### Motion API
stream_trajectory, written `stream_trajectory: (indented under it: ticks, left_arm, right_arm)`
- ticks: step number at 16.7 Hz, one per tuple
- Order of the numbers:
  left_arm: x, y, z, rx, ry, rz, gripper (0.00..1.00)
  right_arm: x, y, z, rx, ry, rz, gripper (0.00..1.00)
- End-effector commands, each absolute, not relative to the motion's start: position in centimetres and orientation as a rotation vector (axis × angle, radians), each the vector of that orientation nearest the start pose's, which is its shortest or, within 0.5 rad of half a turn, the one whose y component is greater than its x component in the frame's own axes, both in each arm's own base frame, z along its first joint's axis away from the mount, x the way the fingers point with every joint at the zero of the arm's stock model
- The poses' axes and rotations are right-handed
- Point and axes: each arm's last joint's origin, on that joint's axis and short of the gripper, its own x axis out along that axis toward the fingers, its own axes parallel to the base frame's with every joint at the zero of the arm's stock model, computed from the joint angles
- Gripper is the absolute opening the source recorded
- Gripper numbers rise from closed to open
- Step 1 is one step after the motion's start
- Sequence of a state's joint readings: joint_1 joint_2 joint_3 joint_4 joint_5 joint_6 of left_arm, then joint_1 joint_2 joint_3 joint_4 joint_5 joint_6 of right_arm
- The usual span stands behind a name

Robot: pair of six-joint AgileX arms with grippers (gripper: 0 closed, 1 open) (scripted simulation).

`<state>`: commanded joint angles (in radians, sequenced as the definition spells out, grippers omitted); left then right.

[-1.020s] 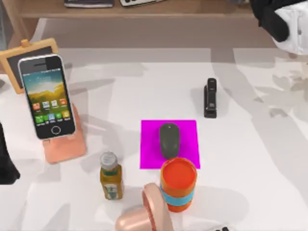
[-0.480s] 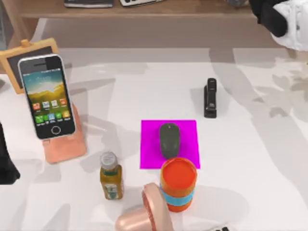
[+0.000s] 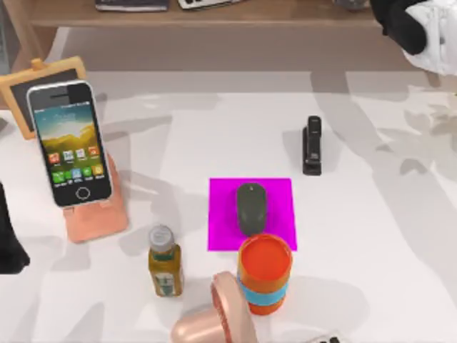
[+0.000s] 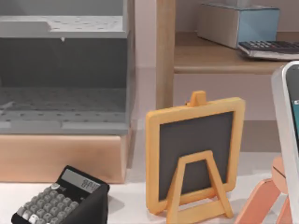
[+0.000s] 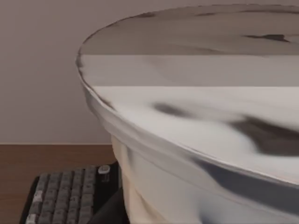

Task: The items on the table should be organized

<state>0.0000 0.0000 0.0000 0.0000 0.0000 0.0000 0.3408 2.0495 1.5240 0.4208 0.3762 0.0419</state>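
Right hand (image 3: pixel 403 28) is hovering past the bench's (image 3: pixel 371 236) far right corner, over the brown shelf (image 3: pixel 285 14), and appears to be closed on the pale milk-tea cup (image 3: pixel 437 46). In the right wrist view the cup's broad lidded top (image 5: pixel 187 116) is looming close to the camera, with a dark keyboard (image 5: pixel 65 196) lying on the shelf board beneath it.

Left hand (image 3: pixel 8 239) is waiting at the bench's left edge; whether it is open or closed cannot be told.

The smartphone (image 3: pixel 69 143) is leaning on a pink stand (image 3: pixel 96 214) near the far left corner, and the mouse (image 3: pixel 250 207) is lying on a magenta pad (image 3: pixel 278 193) mid-bench, so both look settled.

The step in hand is judged to be setting the cup down at the shelf. To do this well, the arm should be keeping the cup upright, choosing a bare patch of board beside the keyboard rather than on it, lowering slowly until the base is sitting flat, and only then letting go and lifting straight away so the tall cup is not being tipped.
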Motion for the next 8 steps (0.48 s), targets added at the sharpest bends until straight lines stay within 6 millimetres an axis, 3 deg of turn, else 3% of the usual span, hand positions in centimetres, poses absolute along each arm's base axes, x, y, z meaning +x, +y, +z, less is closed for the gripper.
stream_trajectory:
  ticks: [8]
  left_arm:
    - [10.57,-0.12,16.00,0.000,0.000,0.000,1.00]
  right_arm:
    - [45.98,15.69,25.28,-0.008,0.093,-0.015,0.60]
